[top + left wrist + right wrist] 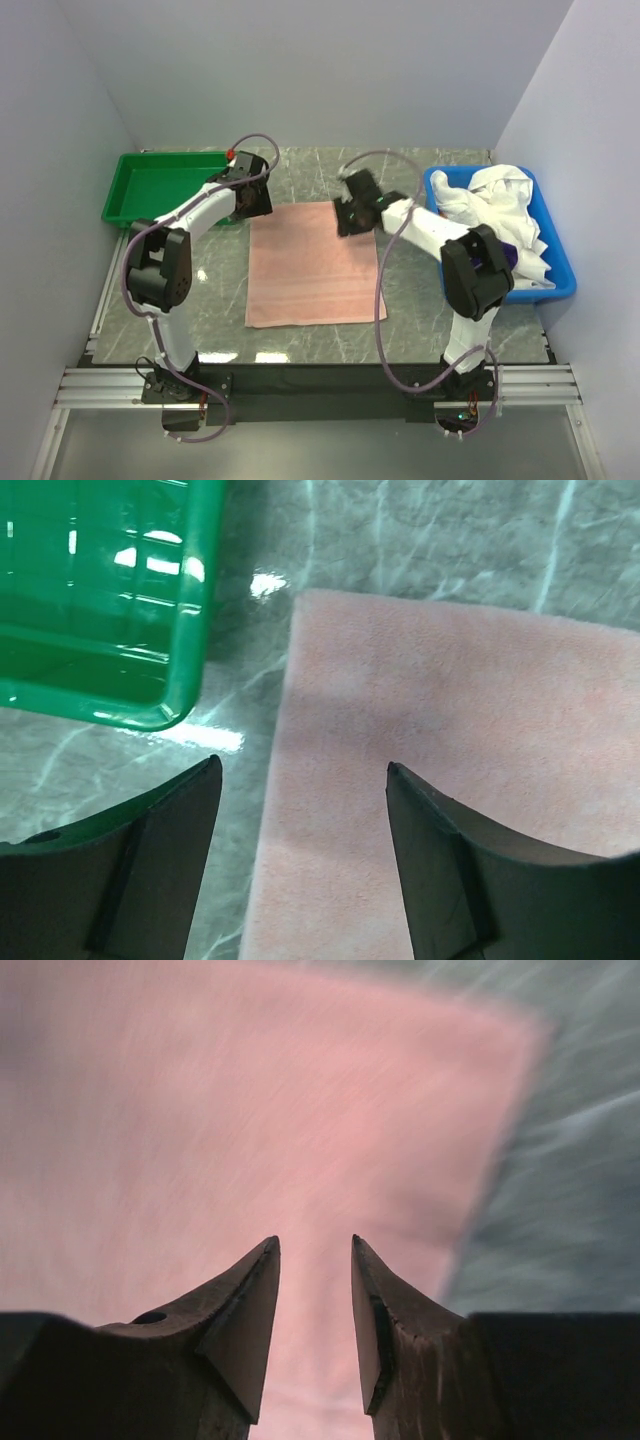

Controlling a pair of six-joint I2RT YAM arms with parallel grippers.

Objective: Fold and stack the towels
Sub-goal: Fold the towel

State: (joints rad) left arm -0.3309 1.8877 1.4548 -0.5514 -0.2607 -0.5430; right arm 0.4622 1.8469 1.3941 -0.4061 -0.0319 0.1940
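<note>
- Salmon-pink towel (312, 265) lies flat on the tabletop (420, 320), between the arms.
- Left hand (302, 768) spread, empty, over the towel's far-left corner, beside green tray (190, 630).
- Right hand (315, 1245) parted, pinching nothing, over the far-right edge.
- White towels (500, 195) heaped in blue bin (565, 280).

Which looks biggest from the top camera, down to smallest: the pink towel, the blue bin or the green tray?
Largest, too alike to rank: flat salmon-pink cloth towel and blue plastic bin.
Smallest, clearly: green plastic tray.
</note>
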